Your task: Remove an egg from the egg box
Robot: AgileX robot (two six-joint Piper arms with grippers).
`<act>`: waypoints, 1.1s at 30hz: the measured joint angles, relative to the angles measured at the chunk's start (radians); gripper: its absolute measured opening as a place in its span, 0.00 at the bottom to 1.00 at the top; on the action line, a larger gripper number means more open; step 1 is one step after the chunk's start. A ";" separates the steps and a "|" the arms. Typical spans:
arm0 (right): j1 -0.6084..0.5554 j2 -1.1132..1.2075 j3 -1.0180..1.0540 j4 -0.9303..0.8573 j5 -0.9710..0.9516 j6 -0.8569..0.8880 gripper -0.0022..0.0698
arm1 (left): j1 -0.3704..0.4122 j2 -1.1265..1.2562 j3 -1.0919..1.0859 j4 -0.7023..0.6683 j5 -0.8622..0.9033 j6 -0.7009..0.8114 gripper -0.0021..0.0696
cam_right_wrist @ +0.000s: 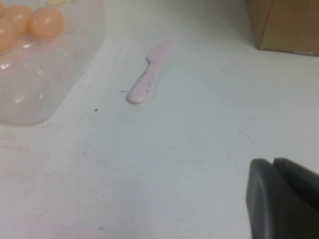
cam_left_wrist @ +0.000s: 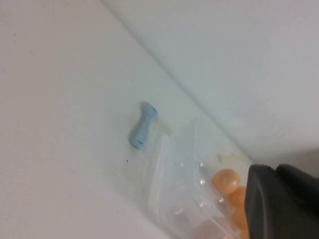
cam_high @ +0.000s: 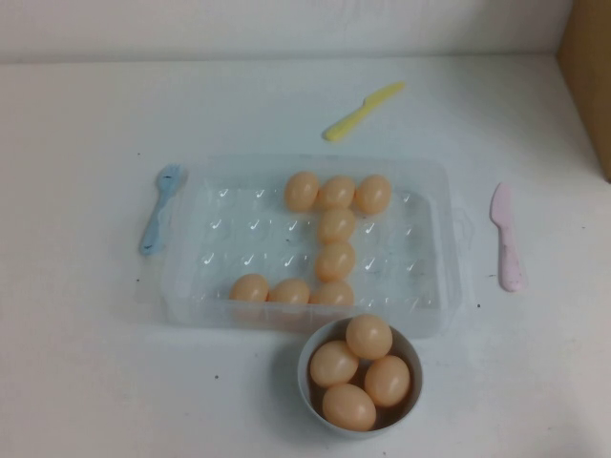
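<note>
Egg box (cam_high: 191,286): clear tray, mid-table, eight eggs in cups.
Egg (cam_high: 302,191): far row, left of two others.
Bowl (cam_high: 307,380): touching box's near edge, four eggs.
Left gripper (cam_left_wrist: 279,204): off the box's left side, near the blue spoon (cam_left_wrist: 142,126).
Right gripper (cam_right_wrist: 281,199): above bare table, near the pink knife (cam_right_wrist: 147,79).

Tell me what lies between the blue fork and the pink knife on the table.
In the high view, the egg box with its eight eggs lies between the blue fork and the pink knife. Neither tool appears there.
</note>
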 joint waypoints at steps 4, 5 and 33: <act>0.000 0.000 0.000 0.000 0.000 0.000 0.01 | 0.000 0.000 -0.118 0.002 0.189 0.175 0.02; 0.000 0.000 0.000 0.000 0.000 0.000 0.01 | 0.000 0.011 -0.153 0.002 0.229 0.218 0.02; 0.000 0.000 0.000 0.000 0.000 0.000 0.01 | -0.316 1.378 -1.384 0.443 1.022 0.608 0.02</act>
